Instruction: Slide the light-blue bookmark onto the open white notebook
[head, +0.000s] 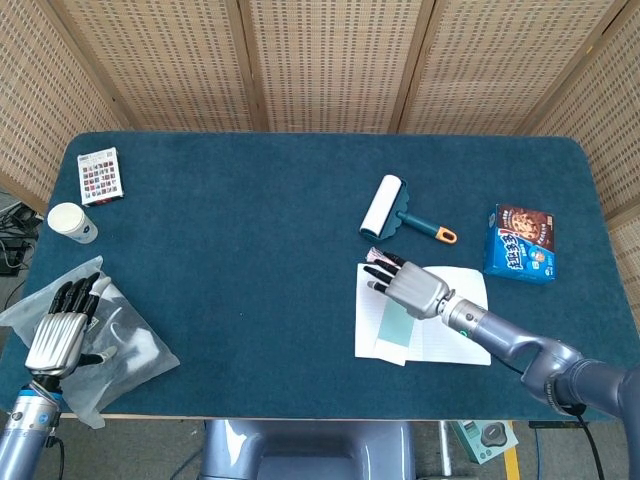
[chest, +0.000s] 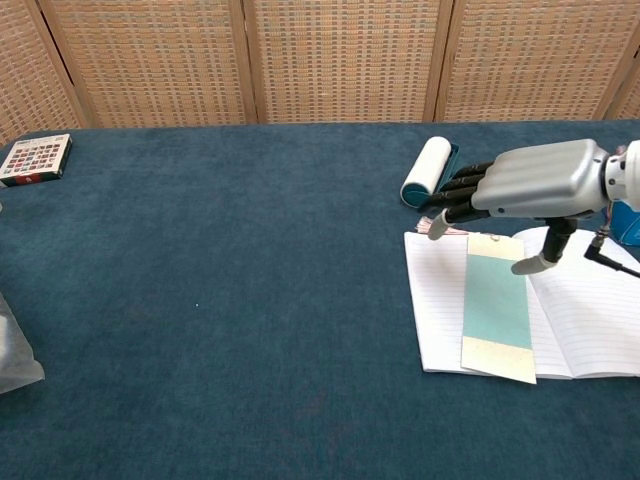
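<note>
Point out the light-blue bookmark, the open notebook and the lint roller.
light-blue bookmark (chest: 496, 302), chest view, middle of its blue face.
open notebook (chest: 600, 325), chest view, bare right page.
lint roller (head: 381, 207), head view, white roll.

a staged test booth: woven screens (head: 320, 60) behind a blue-clothed table (head: 250, 250).

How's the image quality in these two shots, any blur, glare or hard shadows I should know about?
Head view: even, soft light, no glare, sharp throughout; the right hand casts little shadow on the notebook. Chest view: also sharp, the notebook's ruled lines are readable; only a faint shadow under the hand beside the bookmark; the frame crops the notebook's right edge and the plastic bag at left.
</note>
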